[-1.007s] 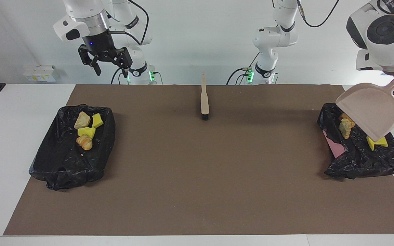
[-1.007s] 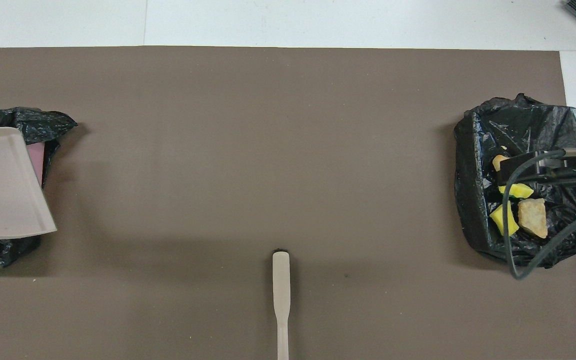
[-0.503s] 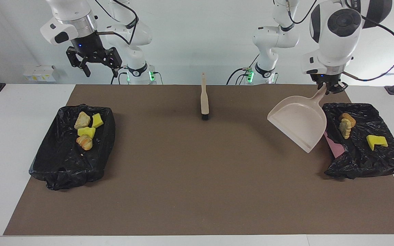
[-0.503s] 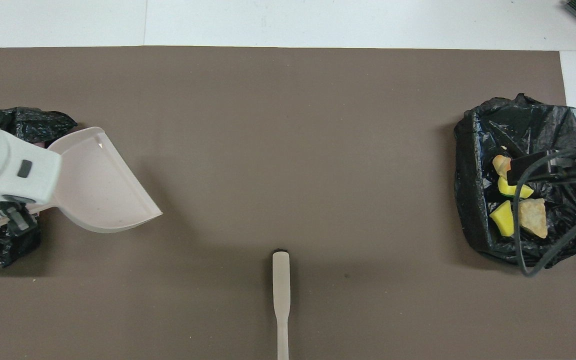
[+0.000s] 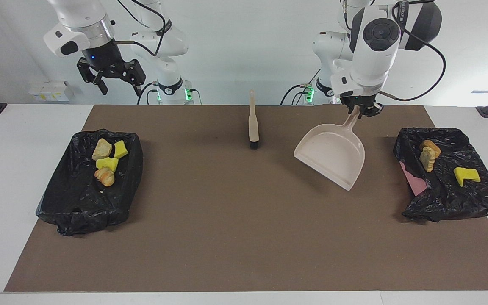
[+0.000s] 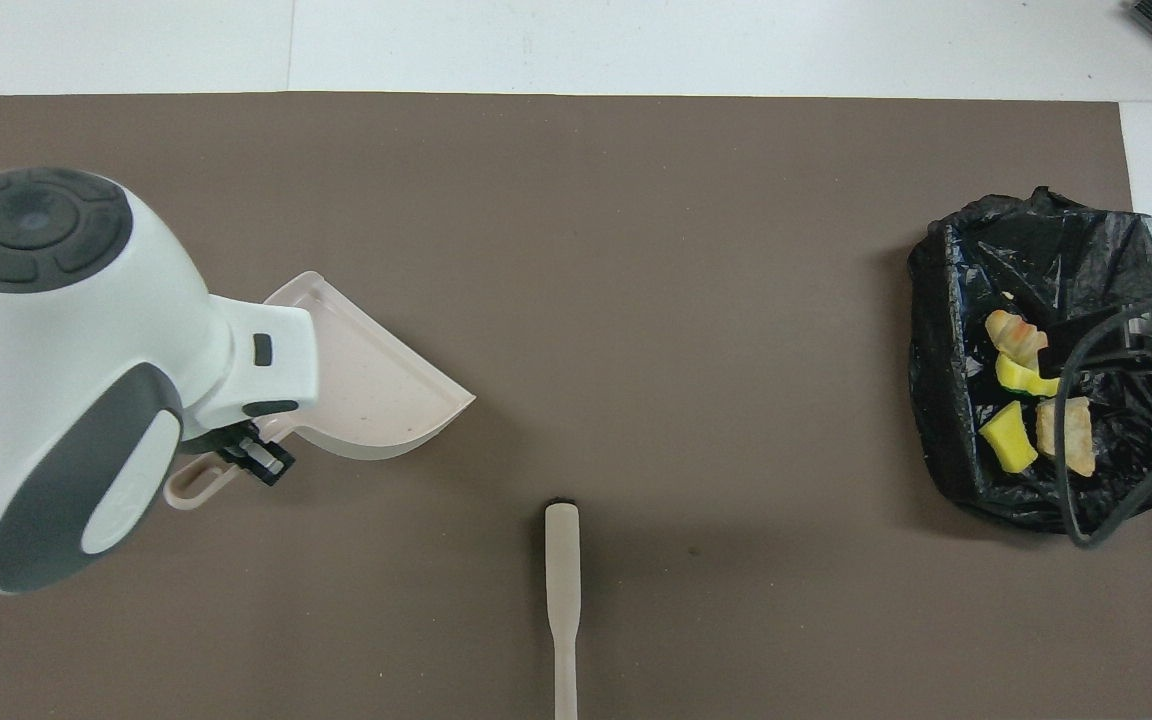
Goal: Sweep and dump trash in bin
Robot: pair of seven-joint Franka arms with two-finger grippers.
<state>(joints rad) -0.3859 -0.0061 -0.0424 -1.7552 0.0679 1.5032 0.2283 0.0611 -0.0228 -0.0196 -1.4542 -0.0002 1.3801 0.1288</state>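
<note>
- The left hand (image 5: 360,111) grips the dustpan (image 5: 331,156) by its handle; a second ago it held the pan tipped over the bin (image 5: 451,178) at the left arm's end of the desk (image 5: 28,127), and it has since carried it clear over the brown mat (image 5: 244,220), toward the brush (image 5: 253,127).
- The pan looks empty, so the dump appears done.
- The trash (image 5: 428,157) now lies in two bins: three lumps in that bin, four in the other bin (image 5: 87,182) at the right arm's end.
- The right hand (image 5: 119,82) hangs wide open and empty above that second bin; it has barely moved.
- No lumps show on the mat; likely only setting the pan down remains.
</note>
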